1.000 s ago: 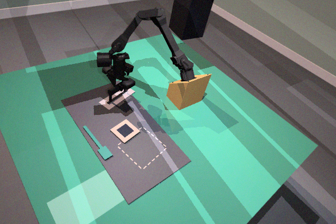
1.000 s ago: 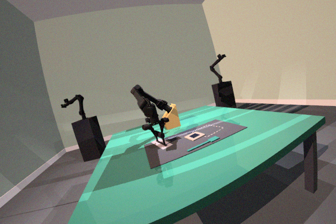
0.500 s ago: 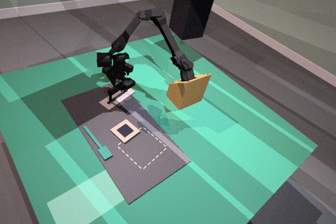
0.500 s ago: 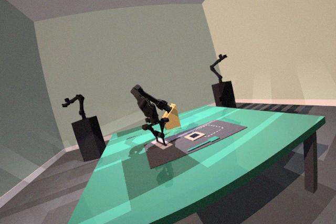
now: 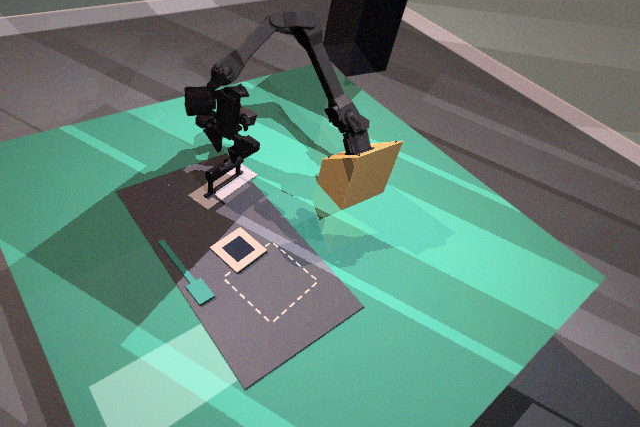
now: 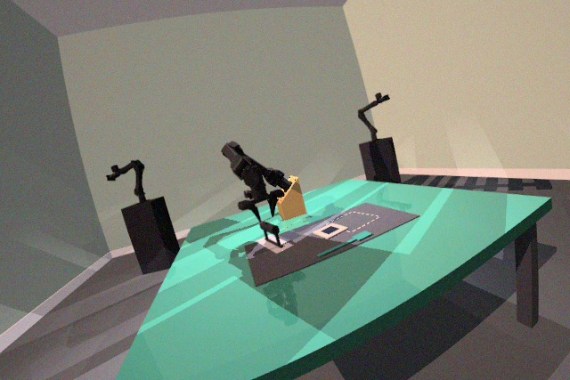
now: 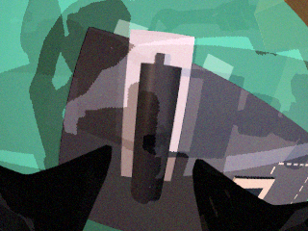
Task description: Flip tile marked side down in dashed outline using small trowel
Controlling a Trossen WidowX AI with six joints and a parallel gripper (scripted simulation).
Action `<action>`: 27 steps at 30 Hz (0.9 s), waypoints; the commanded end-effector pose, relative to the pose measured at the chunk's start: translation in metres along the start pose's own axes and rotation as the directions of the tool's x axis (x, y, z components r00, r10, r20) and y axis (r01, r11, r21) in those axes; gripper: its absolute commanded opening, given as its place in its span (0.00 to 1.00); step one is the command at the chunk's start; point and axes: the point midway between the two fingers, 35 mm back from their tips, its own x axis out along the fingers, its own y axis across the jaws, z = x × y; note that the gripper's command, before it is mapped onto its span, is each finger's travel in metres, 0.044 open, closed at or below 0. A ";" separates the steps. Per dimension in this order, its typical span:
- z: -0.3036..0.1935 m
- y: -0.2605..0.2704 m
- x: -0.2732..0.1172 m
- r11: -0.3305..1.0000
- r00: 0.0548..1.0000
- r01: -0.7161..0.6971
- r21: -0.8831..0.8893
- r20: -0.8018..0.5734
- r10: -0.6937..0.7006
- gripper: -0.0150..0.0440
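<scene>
Not much done yet, by the look of it. Still to do: getting the tile [image 5: 220, 248] [image 6: 319, 232] [image 7: 269, 181] flipped. Now lying flat on the mat [image 5: 289, 339] [image 6: 276, 270] [image 7: 96, 202], dark square up, likely the marked side. Mostly outside the dashed outline [image 5: 250, 299] [image 6: 364, 227] [image 7: 295, 164], just over its far left corner.

Left of the tile, flat on the mat with nothing holding it: the teal tool [image 5: 200, 290] [image 6: 361, 236], likely not the small trowel. Left to do after picking up the dark-handled trowel: turning the tile, landing it inside the lines, putting the tool down off the tile, letting go and moving away.

At the far end, standing on its pale plate [image 5: 238, 183] [image 7: 185, 58]: the dark handle [image 5: 223, 169] [image 6: 269, 227] [image 7: 156, 120]. Just above it, fingers [image 5: 246, 145] [image 6: 272, 206] apart, pointing down, one each side, clamped on nothing. Arm [image 5: 321, 63] [image 6: 237, 162] bent high, reaching left from the orange block [image 5: 369, 174] [image 6: 293, 203] on the desk [image 5: 439, 308] [image 6: 391, 274] [image 7: 19, 96].
</scene>
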 end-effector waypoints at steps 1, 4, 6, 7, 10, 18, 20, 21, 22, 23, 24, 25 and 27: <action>0.000 0.001 -0.002 0.997 1.000 -0.003 -0.074 0.000 0.003 0.71; 0.000 0.001 -0.002 0.984 1.000 -0.003 -0.178 0.000 0.003 0.71; 0.000 0.001 -0.002 0.969 1.000 -0.003 -0.246 0.000 0.003 0.71; 0.000 0.001 -0.002 0.960 1.000 -0.003 -0.279 0.000 0.003 0.71; 0.000 0.001 -0.002 0.926 1.000 -0.003 -0.377 -0.001 0.003 0.71; -0.001 0.000 -0.002 0.788 1.000 -0.003 -0.616 -0.001 0.002 0.71; -0.001 0.000 -0.002 0.744 1.000 -0.003 -0.668 -0.001 0.002 0.71; -0.001 0.000 -0.002 0.720 1.000 -0.003 -0.694 -0.001 0.002 0.71; -0.001 0.000 -0.002 0.696 1.000 -0.003 -0.718 -0.001 0.002 0.71; -0.001 0.000 -0.002 0.671 1.000 -0.003 -0.742 -0.001 0.002 0.71; -0.001 0.000 -0.002 0.645 1.000 -0.003 -0.764 -0.001 0.002 0.71; -0.001 0.000 -0.002 0.618 1.000 -0.002 -0.786 -0.001 0.002 0.71; -0.001 0.000 -0.002 0.563 1.000 -0.002 -0.827 -0.001 0.002 0.71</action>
